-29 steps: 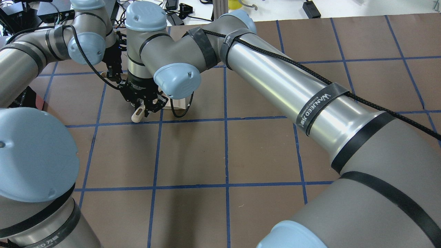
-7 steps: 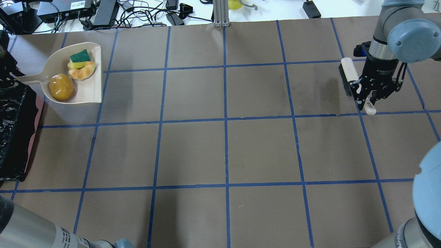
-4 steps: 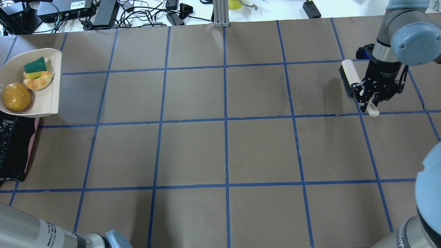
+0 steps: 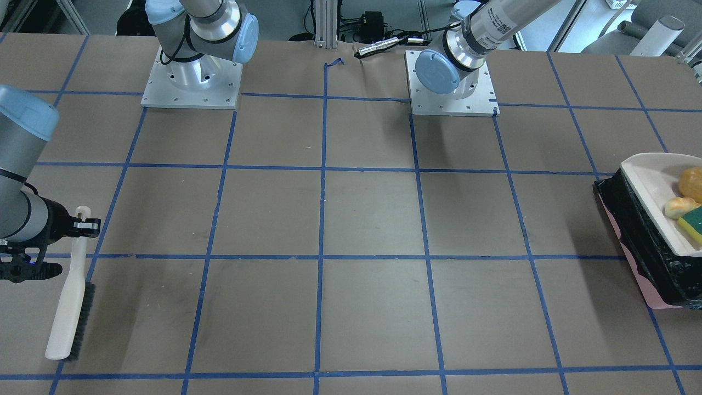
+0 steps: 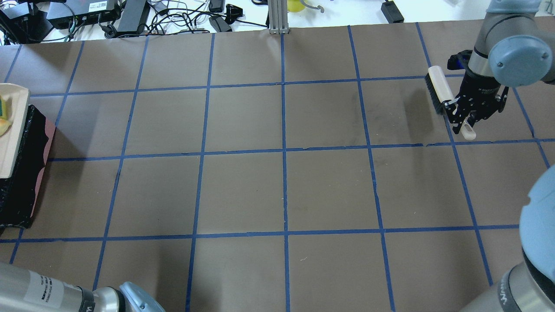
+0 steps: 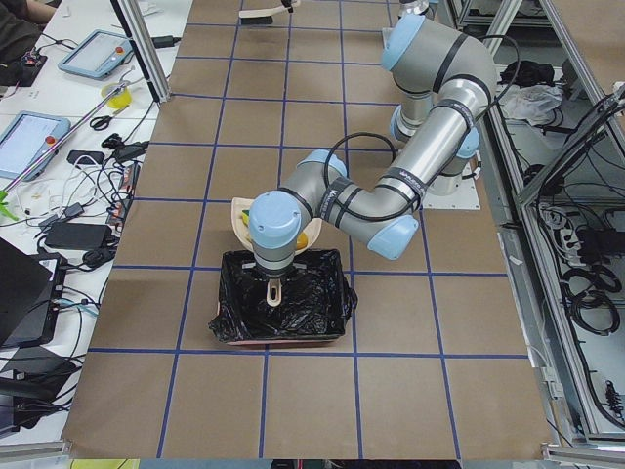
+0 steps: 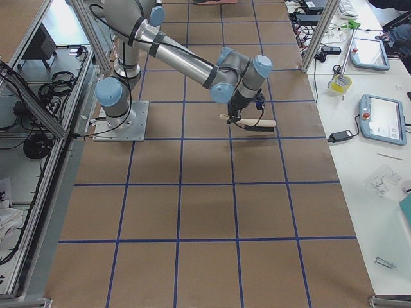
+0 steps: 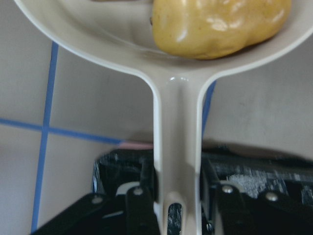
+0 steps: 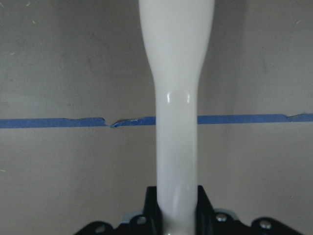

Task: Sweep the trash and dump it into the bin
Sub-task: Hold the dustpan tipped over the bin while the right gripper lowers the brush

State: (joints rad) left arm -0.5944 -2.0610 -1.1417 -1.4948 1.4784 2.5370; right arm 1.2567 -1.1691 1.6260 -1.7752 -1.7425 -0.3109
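Observation:
My left gripper point(image 8: 177, 203) is shut on the handle of the beige dustpan point(image 8: 176, 122). The pan point(image 4: 652, 189) hangs over the bin point(image 4: 639, 255), a pink box lined with a black bag. The trash lies in the pan: the glossy potato-like lump point(image 4: 692, 182), the croissant point(image 4: 679, 207) and the yellow-green sponge point(image 4: 692, 224). The lump also shows in the left wrist view point(image 8: 215, 24). My right gripper point(image 5: 463, 117) is shut on the handle of a white brush point(image 5: 437, 89) with black bristles, far from the bin.
The brown table point(image 5: 282, 190) carries a grid of blue tape. Cables and boxes point(image 5: 130, 15) lie beyond the far edge. The arm bases point(image 4: 192, 82) stand on the robot's side. The bin's side shows at the overhead view's left edge point(image 5: 26, 173).
My left arm has carried the dustpan with the trash leftward, over the bin and mostly out of the overhead view. My right gripper with the brush has moved far to the right and somewhat lower.

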